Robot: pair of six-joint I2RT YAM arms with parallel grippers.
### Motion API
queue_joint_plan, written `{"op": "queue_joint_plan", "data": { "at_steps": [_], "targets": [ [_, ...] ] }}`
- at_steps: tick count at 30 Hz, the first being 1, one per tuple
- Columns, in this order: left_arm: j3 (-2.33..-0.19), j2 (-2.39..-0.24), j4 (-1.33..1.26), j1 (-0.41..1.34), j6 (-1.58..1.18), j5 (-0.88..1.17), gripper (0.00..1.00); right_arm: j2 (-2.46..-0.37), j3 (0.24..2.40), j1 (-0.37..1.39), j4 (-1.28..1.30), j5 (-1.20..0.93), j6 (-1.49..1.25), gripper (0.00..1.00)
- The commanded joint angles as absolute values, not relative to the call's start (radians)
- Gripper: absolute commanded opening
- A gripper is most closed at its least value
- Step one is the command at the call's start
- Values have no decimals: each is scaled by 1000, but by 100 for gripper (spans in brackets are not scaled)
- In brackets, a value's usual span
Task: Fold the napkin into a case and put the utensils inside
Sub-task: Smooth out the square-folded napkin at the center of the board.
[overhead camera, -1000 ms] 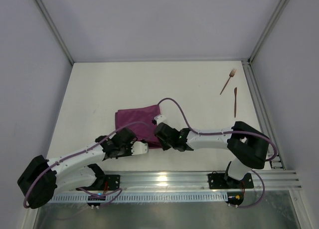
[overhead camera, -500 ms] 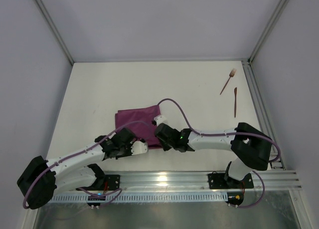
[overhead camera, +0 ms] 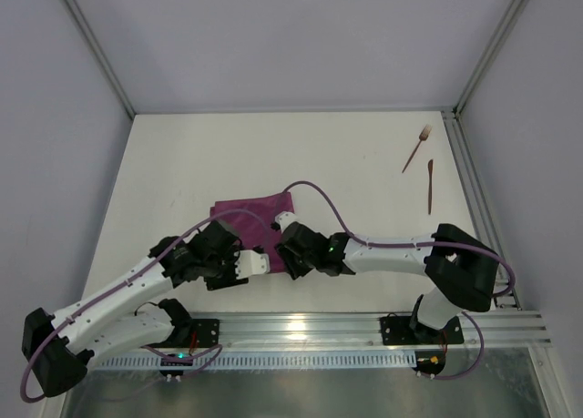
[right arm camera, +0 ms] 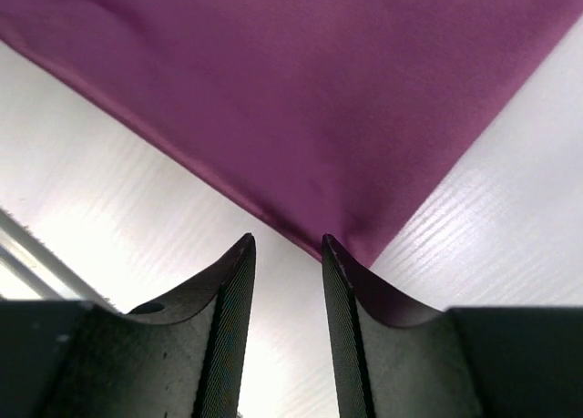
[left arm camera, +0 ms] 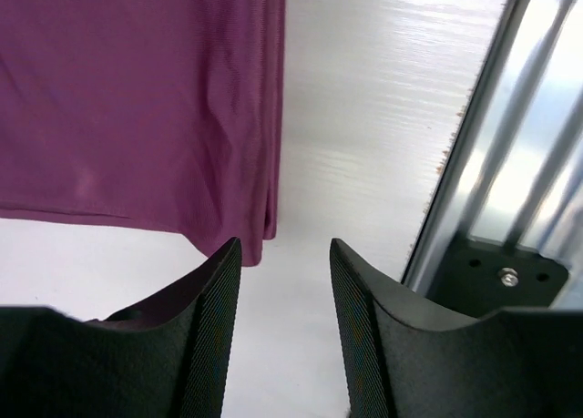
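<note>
The plum-purple napkin (overhead camera: 248, 219) lies flat on the white table, near the front. My left gripper (overhead camera: 248, 264) is open and empty at its near edge. In the left wrist view a napkin corner (left arm camera: 246, 240) lies just ahead of the left fingertip, with bare table between the jaws (left arm camera: 284, 254). My right gripper (overhead camera: 282, 251) is open and empty at the napkin's near right corner. That corner (right arm camera: 364, 245) touches the right fingertip in the right wrist view (right arm camera: 287, 247). The copper-brown fork (overhead camera: 417, 148) and knife (overhead camera: 430, 186) lie far right, apart from both grippers.
A metal rail (overhead camera: 364, 327) runs along the near table edge and shows at the right of the left wrist view (left arm camera: 510, 163). A second rail (overhead camera: 469, 181) runs along the right side. Grey walls close off the back and sides.
My left arm has swung left and its gripper has risen above the napkin's near edge. My right gripper has moved slightly left. The napkin and utensils have not moved.
</note>
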State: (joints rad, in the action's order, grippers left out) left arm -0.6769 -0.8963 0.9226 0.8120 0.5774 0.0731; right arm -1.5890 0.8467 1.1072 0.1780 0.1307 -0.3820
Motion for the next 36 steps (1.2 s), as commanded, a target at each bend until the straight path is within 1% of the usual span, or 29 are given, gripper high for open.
{"op": "queue_joint_plan", "data": {
  "at_steps": [1,3,4,6,7,8,10,11,13,14,15,17,22,30,33,36],
  "targets": [
    [-744,-897,1092,816,584,166,45,-1525,910,1111,166,66,-351,40],
    [-756,-893,1092,816,580,158,43,-1513,902,1098,149,34,-370,41],
    [-756,-882,1069,815,556,132,39,-1505,893,1088,138,25,-382,41],
    [-733,-880,1004,807,525,68,35,-1479,855,1050,85,-26,-426,40],
    [-720,-896,917,796,505,36,29,-1471,841,1034,69,-37,-440,40],
    [-707,-910,878,789,477,-19,26,-1462,821,1020,54,-46,-454,39],
    [-674,-958,788,764,465,-50,22,-1460,807,988,19,-70,-479,36],
    [-663,-977,760,756,453,-70,21,-1463,801,980,8,-78,-482,31],
    [-631,-1018,677,741,442,-101,20,-1494,801,970,-23,-97,-480,26],
    [-618,-1031,657,741,440,-109,20,-1511,801,968,-23,-98,-479,22],
    [-609,-1043,641,741,446,-110,20,-1538,798,966,-26,-98,-482,16],
    [-588,-1071,637,741,462,-88,20,-1560,763,954,-63,-100,-505,11],
    [-529,-1080,620,741,479,-91,20,-1601,655,908,-127,-104,-580,3],
    [-472,-1091,601,741,502,-104,21,-1556,597,907,-130,-136,-609,3],
    [-477,-1074,610,741,505,-89,21,-1510,644,901,-89,-141,-588,3],
    [-480,-1049,614,741,502,-84,22,-1508,747,859,-64,-173,-559,4]
  ]
}}
